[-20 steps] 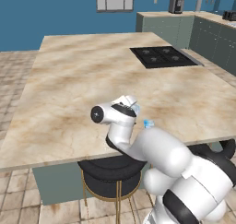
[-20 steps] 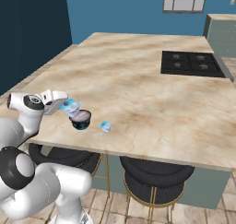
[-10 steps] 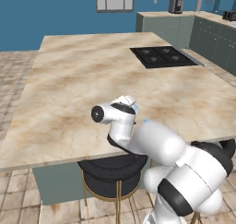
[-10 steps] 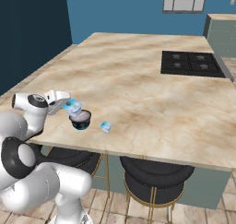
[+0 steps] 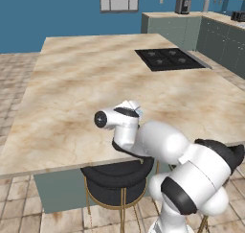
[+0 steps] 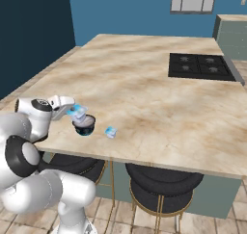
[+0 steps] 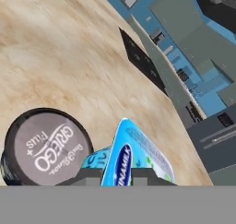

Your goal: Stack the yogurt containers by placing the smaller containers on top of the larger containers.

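Observation:
My gripper [image 6: 75, 111] is shut on a small pale-blue and white yogurt cup [image 6: 79, 115], the smaller container, held tilted just above and left of the larger container [image 6: 85, 127]. That larger one is a squat dark cup with a pale grey lid, standing near the counter's front edge. In the hand view the blue cup [image 7: 138, 149] sits between my fingertips [image 7: 90, 175], with the dark cup's grey lid [image 7: 46, 147] close on the left. A second tiny pale-blue cup [image 6: 111, 132] rests on the counter right of the dark cup. In the left base view my hand [image 5: 135, 108] hides the dark cup and most of the held one.
The marble island counter [image 6: 144, 93] stretches far ahead, with a black cooktop [image 6: 202, 67] at its far right. Dark round stools [image 6: 159, 185] stand under the front edge. Cabinets and appliances [image 5: 182, 5] line the back wall.
My hand has edged slightly towards the dark cup with the blue cup still held. The arm's elbow has swung and now covers the loose cup in the left base view.

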